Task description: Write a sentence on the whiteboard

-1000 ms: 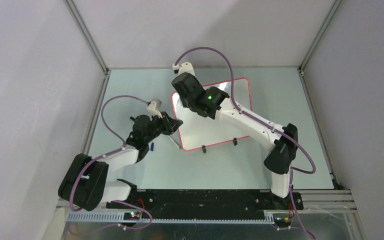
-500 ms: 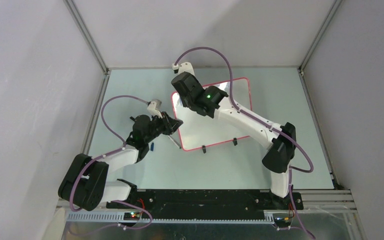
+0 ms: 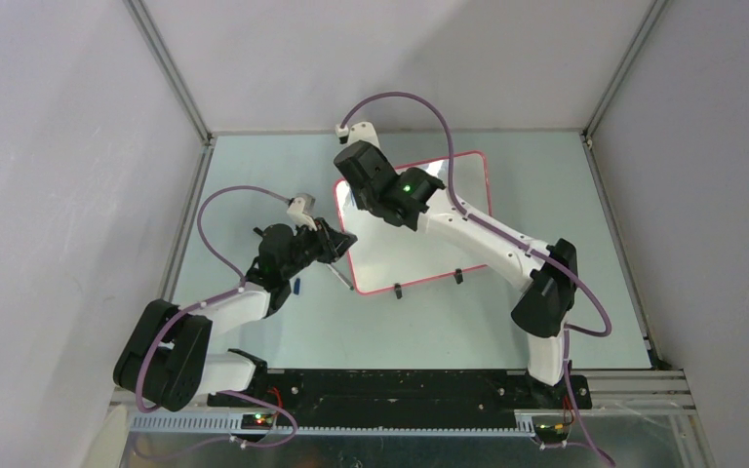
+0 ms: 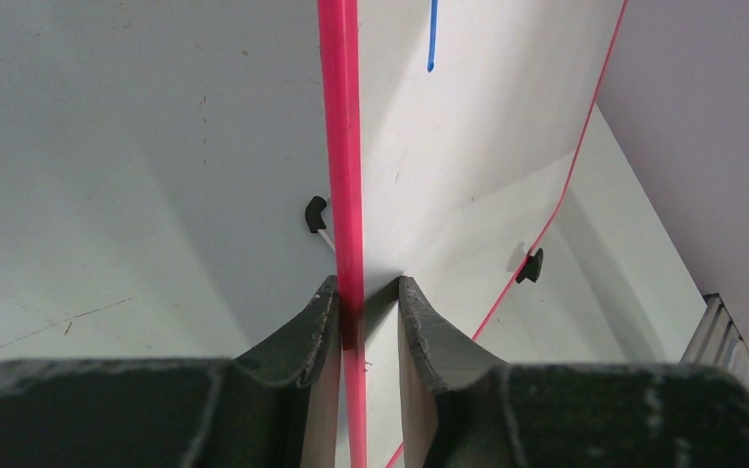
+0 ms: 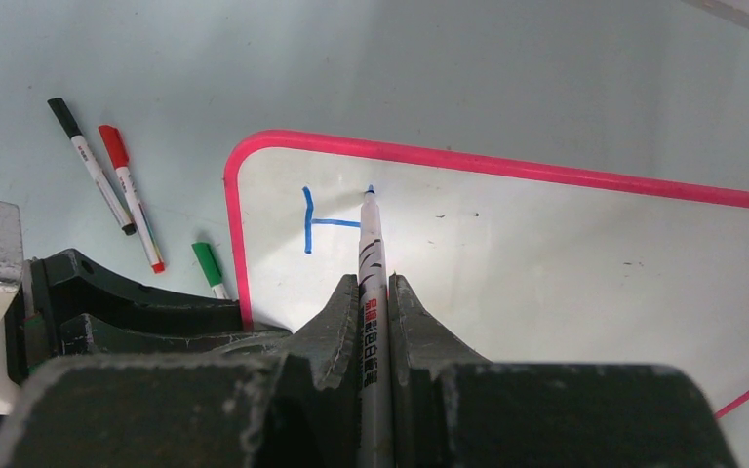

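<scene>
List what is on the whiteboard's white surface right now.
Two joined blue strokes near a corner of the whiteboard, with the tip of the marker in the right end effector next to them. The end effector hides the surface beneath it.

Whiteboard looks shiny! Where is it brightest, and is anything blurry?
Right wrist: pale glow on the whiteboard beside the marker tip; the right tool is blurry close up. Left wrist: the board turns greyer toward the left tool, whose base is soft too.

Table (image 5: pixel 546 78) holds black marker (image 5: pixel 88 164), red marker (image 5: pixel 130 195), green marker (image 5: pixel 210 266).
</scene>
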{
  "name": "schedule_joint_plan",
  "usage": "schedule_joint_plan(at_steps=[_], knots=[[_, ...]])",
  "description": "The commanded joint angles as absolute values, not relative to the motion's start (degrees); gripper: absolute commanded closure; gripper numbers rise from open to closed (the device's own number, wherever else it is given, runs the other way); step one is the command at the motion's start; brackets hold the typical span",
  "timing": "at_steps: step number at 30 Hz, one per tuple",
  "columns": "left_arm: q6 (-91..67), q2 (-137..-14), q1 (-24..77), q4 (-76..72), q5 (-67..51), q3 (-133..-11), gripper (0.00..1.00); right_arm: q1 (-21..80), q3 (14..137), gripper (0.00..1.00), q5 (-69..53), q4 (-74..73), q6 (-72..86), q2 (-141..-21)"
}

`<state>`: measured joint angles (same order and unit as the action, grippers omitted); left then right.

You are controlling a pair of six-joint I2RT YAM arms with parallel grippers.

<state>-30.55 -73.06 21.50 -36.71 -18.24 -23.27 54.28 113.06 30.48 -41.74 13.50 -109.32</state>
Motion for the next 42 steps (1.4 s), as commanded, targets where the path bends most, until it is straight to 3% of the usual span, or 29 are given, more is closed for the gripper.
schedule_joint_plan(at_steps=[1, 32, 42], knots=[[-27.97, -71.64, 21.44, -35.49, -15.49, -24.17, 0.92, 54.52, 112.55, 1.00, 30.47, -41.64, 14.35, -108.96], [-27.77, -71.55, 21.44, -35.33, -15.30, -24.24, 0.92, 56.07, 107.37, 1.00, 30.19, -41.80, 15.30, -104.89], [-27.87, -71.64, 21.37, -35.33, -15.38, -24.18, 0.92, 56.68, 101.64, 1.00, 31.46, -37.73, 15.06, -98.21]])
